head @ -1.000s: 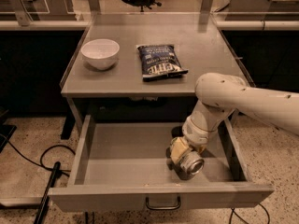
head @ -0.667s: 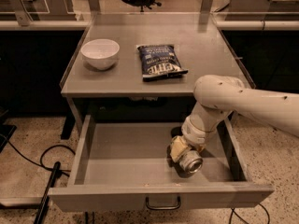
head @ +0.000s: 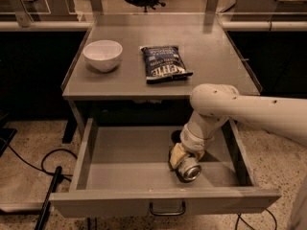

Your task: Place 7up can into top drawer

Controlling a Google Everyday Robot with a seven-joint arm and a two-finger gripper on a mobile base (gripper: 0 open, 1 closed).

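The cream-white robot arm runs off the right edge, beyond the right side of the wide, shallow grey metal top drawer, so its base is out of sight. Its gripper sits inside the drawer, towards the front and right of centre, against the small aluminium 7up can. The gripper covers most of the can's label, leaving mainly one silver end showing. The drawer's rear lies in shadow under the flat grey tabletop. A dark round patch towards the drawer's rear, partly behind the wrist, cannot be identified.
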